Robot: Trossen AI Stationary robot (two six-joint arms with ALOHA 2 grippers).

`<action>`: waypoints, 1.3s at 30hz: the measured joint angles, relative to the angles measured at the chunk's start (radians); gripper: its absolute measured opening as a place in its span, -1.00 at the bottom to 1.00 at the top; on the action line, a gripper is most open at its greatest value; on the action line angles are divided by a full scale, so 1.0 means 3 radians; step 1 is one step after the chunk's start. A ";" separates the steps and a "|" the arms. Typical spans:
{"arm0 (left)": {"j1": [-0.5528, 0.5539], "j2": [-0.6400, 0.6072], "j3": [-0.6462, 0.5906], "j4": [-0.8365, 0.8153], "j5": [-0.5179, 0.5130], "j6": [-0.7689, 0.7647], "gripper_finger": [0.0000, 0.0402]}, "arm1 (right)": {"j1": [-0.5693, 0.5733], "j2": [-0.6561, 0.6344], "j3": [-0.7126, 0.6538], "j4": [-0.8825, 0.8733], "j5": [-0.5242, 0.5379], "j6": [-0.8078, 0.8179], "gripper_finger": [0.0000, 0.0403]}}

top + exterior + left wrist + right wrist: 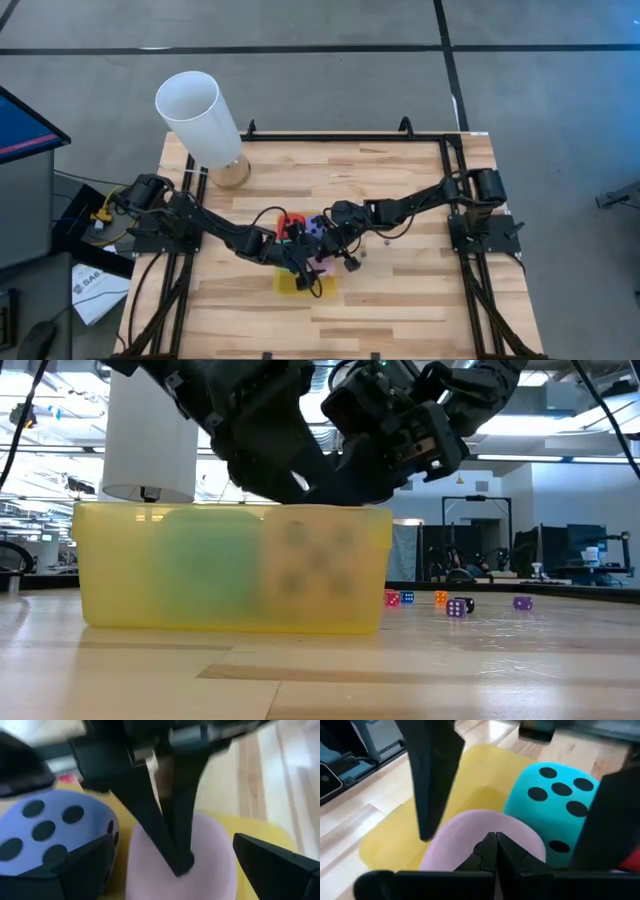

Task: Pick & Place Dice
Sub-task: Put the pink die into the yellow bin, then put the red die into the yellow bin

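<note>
Wooden tabletop [400, 190], grey floor around it; office room visible behind in the low view.

Right gripper [495, 851]: fingers pinched fully together, tips pressed on the top of the pink die [480, 832], nothing clamped between them. Sits over the yellow tray [290, 284] near the middle of the tabletop, about mid-width.

Left gripper [170, 870]: fingers spread wide, straddling the same pink die, one finger on each side. Cannot tell if the pads touch it.

Tray contents: pink die inside. Cyan die [555, 807] sits just beside the pink one, at the tray's edge; through the translucent wall in the low view two big shapes show inside, one greenish, one with dark pips. Purple die [47, 832] is right next to the pink die on the other side; cannot tell whether it is in the tray or outside it. Red die [291, 221] lies behind the grippers, toward the tabletop centre, mostly hidden by the arms.

Count: four big dice, one per colour. Small dice [456, 607] loose on the tabletop right of the tray: six visible in the low view.

White cylinder [198, 115] stands at the back left corner.
</note>
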 joint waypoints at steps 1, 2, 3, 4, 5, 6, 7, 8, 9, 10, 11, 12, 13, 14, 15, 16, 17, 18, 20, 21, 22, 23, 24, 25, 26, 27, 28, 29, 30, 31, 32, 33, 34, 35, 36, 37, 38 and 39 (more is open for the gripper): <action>0.0000 -0.0034 0.0000 -0.0004 0.0000 0.0002 0.98 | -0.0001 0.0001 0.0001 -0.0012 0.0000 -0.0002 -1.00; -0.0001 -0.0074 0.0000 -0.0021 -0.0001 0.0015 0.98 | -0.0003 0.0000 0.0003 -0.0015 -0.0003 -0.0001 -1.00; -0.0008 -0.0115 0.0000 -0.0017 -0.0002 0.0031 0.99 | -0.0003 -0.0015 0.0003 -0.0029 -0.0001 0.0000 -1.00; -0.0008 -0.0160 0.0000 -0.0007 -0.0002 0.0070 0.99 | -0.0004 -0.0035 0.0002 -0.0054 0.0006 0.0000 -1.00; -0.0011 -0.0218 0.0000 -0.0025 -0.0001 0.0093 0.99 | -0.0010 -0.0046 0.0001 -0.0057 0.0011 -0.0001 -1.00; -0.0020 -0.0280 0.0000 -0.0029 -0.0004 0.0102 0.99 | -0.0010 -0.0046 0.0001 -0.0053 0.0014 -0.0001 -1.00; -0.0024 -0.0341 0.0000 -0.0036 -0.0005 0.0104 0.99 | -0.0015 -0.0050 -0.0003 -0.0061 0.0022 -0.0001 -1.00; -0.0024 -0.0399 0.0000 -0.0059 -0.0014 0.0104 0.98 | -0.0023 -0.0077 -0.0004 -0.0093 0.0037 -0.0001 -1.00; -0.0024 -0.0450 0.0002 -0.0105 -0.0024 0.0106 0.98 | -0.0029 -0.0112 -0.0007 -0.0115 0.0071 -0.0001 -1.00; -0.0026 -0.0499 0.0003 -0.0173 -0.0042 0.0108 0.98 | -0.0029 -0.0130 -0.0002 -0.0082 0.0118 -0.0002 -1.00; -0.0034 -0.0547 0.0001 -0.0254 -0.0088 0.0110 0.98 | -0.0028 -0.0155 0.0003 -0.0080 0.0183 -0.0002 -1.00; -0.0041 -0.0584 0.0001 -0.0295 -0.0138 0.0113 0.98 | -0.0030 -0.0208 -0.0008 -0.0156 0.0217 -0.0002 -1.00; -0.0044 -0.0610 0.0002 -0.0331 -0.0196 0.0116 0.98 | -0.0033 -0.0253 -0.0015 -0.0180 0.0247 -0.0003 -1.00; -0.0046 -0.0637 0.0003 -0.0399 -0.0254 0.0116 0.98 | -0.0035 -0.0290 -0.0005 -0.0150 0.0274 -0.0009 -1.00; -0.0046 -0.0653 0.0002 -0.0473 -0.0288 0.0115 0.97 | -0.0036 -0.0346 -0.0003 -0.0183 0.0287 -0.0023 -1.00; -0.0046 -0.0661 0.0000 -0.0506 -0.0298 0.0115 0.97 | -0.0044 -0.0428 -0.0004 -0.0280 0.0287 -0.0050 -1.00; -0.0046 -0.0663 0.0001 -0.0516 -0.0303 0.0116 0.97 | -0.0055 -0.0494 -0.0004 -0.0340 0.0286 -0.0070 -1.00; -0.0046 -0.0663 0.0001 -0.0548 -0.0308 0.0115 0.97 | -0.0057 -0.0550 -0.0003 -0.0383 0.0285 -0.0088 -1.00; -0.0046 -0.0662 0.0000 -0.0587 -0.0308 0.0113 0.97 | -0.0075 -0.0672 -0.0005 -0.0583 0.0286 -0.0098 -1.00; -0.0046 -0.0652 0.0000 -0.0580 -0.0309 0.0087 0.97 | -0.0085 -0.0730 -0.0009 -0.0669 0.0285 -0.0099 -1.00; -0.0046 -0.0641 0.0000 -0.0570 -0.0308 0.0068 0.97 | -0.0096 -0.0776 -0.0007 -0.0703 0.0286 -0.0101 -1.00; -0.0046 -0.0633 0.0000 -0.0586 -0.0305 0.0064 0.97 | -0.0101 -0.0830 -0.0006 -0.0756 0.0287 -0.0106 -1.00; -0.0047 -0.0633 -0.0003 -0.0594 -0.0302 0.0062 0.97 | -0.0101 -0.0901 -0.0037 -0.0809 0.0288 -0.0119 -1.00; -0.0052 -0.0633 -0.0004 -0.0586 -0.0303 0.0061 0.97 | -0.0102 -0.0959 -0.0073 -0.0820 0.0288 -0.0146 -1.00; -0.0061 -0.0633 -0.0003 -0.0572 -0.0304 0.0061 0.97 | -0.0101 -0.1007 -0.0106 -0.0793 0.0290 -0.0168 -1.00; -0.0069 -0.0633 -0.0003 -0.0571 -0.0304 0.0061 0.97 | -0.0106 -0.1065 -0.0158 -0.0798 0.0294 -0.0176 -1.00; -0.0080 -0.0633 -0.0003 -0.0571 -0.0302 0.0061 0.97 | -0.0121 -0.1131 -0.0218 -0.0823 0.0293 -0.0177 -1.00; -0.0096 -0.0633 -0.0003 -0.0565 -0.0302 0.0061 0.97 | -0.0136 -0.1198 -0.0274 -0.0814 0.0290 -0.0178 -1.00; -0.0116 -0.0633 -0.0003 -0.0555 -0.0302 0.0060 0.97 | -0.0160 -0.1265 -0.0337 -0.0788 0.0287 -0.0178 -1.00; -0.0136 -0.0633 -0.0003 -0.0538 -0.0302 0.0061 0.97 | -0.0192 -0.1334 -0.0402 -0.0776 0.0288 -0.0176 -1.00; -0.0158 -0.0633 -0.0003 -0.0519 -0.0302 0.0061 0.97 | -0.0227 -0.1412 -0.0478 -0.0768 0.0291 -0.0166 -1.00; -0.0177 -0.0633 -0.0003 -0.0513 -0.0302 0.0061 0.97 | -0.0265 -0.1483 -0.0560 -0.0733 0.0294 -0.0150 -1.00; -0.0191 -0.0633 -0.0003 -0.0517 -0.0302 0.0063 0.97 | -0.0301 -0.1543 -0.0638 -0.0656 0.0297 -0.0126 -1.00; -0.0205 -0.0633 -0.0003 -0.0519 -0.0302 0.0083 0.96 | -0.0340 -0.1610 -0.0714 -0.0597 0.0299 -0.0093 -1.00; -0.0214 -0.0633 -0.0003 -0.0519 -0.0308 0.0124 0.95 | -0.0384 -0.1689 -0.0795 -0.0572 0.0296 -0.0064 -1.00; -0.0220 -0.0633 -0.0003 -0.0518 -0.0322 0.0182 0.93 | -0.0423 -0.1748 -0.0859 -0.0512 0.0292 -0.0038 -1.00; -0.0220 -0.0633 -0.0003 -0.0520 -0.0351 0.0233 0.90 | -0.0460 -0.1794 -0.0906 -0.0471 0.0290 -0.0013 -1.00; -0.0216 -0.0633 -0.0003 -0.0531 -0.0404 0.0270 0.87 | -0.0504 -0.1853 -0.0965 -0.0467 0.0288 0.0009 -1.00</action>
